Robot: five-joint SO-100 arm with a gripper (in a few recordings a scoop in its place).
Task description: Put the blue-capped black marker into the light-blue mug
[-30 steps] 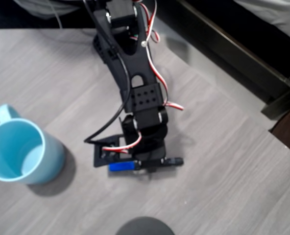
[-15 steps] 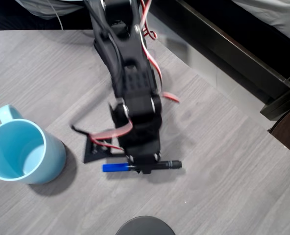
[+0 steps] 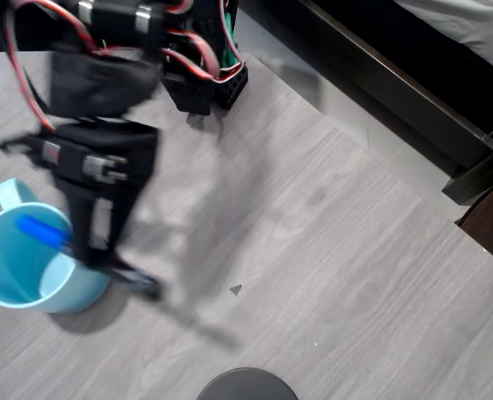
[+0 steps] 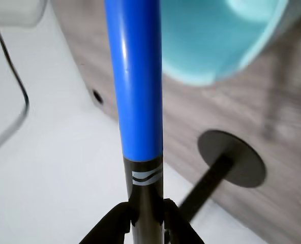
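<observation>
At lower left of the overhead view, black fingers clamp the slim blue-capped black marker, its cap over the pale sky-blue ceramic mug on the grey wood-grain surface.

The blue-capped black marker hangs tilted, cap above the upright light-blue mug.

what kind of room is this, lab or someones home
Probably a home, perhaps a bedroom used as a hobby bench. A grey wood-grain table carries the small arm, pale bedding lies over a dark frame behind it, and an ordinary light-blue mug stands in as the prop.
</observation>
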